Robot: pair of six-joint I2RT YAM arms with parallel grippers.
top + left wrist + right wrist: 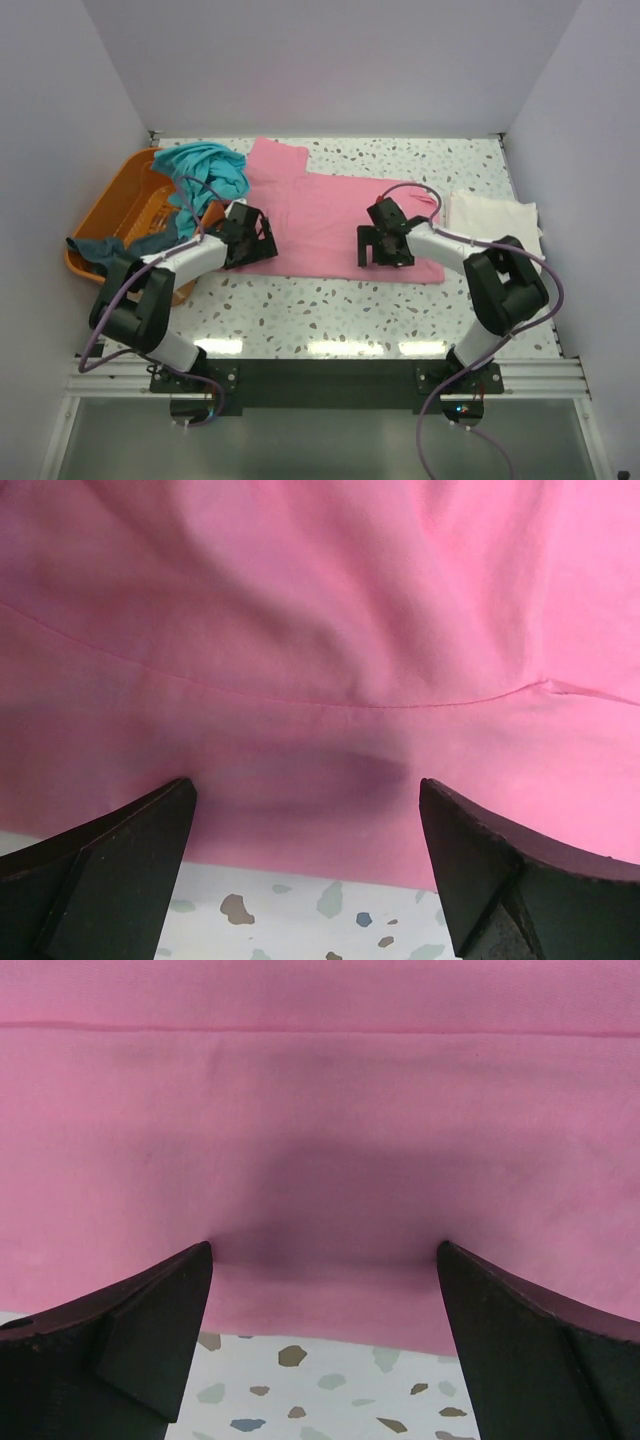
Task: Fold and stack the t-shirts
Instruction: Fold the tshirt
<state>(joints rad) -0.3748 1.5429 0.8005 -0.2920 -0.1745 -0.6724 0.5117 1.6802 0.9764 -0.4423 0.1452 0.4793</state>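
The pink t-shirt (330, 215) is spread flat across the middle of the speckled counter (330, 310), with one sleeve pointed toward the far wall and the near hem running left to right. The left end effector (250, 235) is placed at the shirt's near left edge, and the right end effector (383, 245) at the near hem further right. Both are released: the jaws are spread wide and nothing is gripped between them.

In the left wrist view, two dark fingers (110, 860) are seen on either side of the hem. Pink cloth and a curved seam lie beyond them, and bare counter lies below. In the right wrist view, the fingers (130, 1330) are likewise parted, with the hem just short of their tips and a straight seam further off. Whether any fingertip touches the cloth cannot be told.

An orange basket (125, 195) is set at the far left of the counter. The teal t-shirt (205, 170) is heaped on its far side and spills over the rim up to the pink shirt's edge. The dark slate-blue t-shirt (100, 250) is draped over the basket's near rim, beside the left arm. The cream-white t-shirt (495, 215) is laid flat at the right side of the counter, just beside the pink shirt's right end, and is partly hidden by the right arm.
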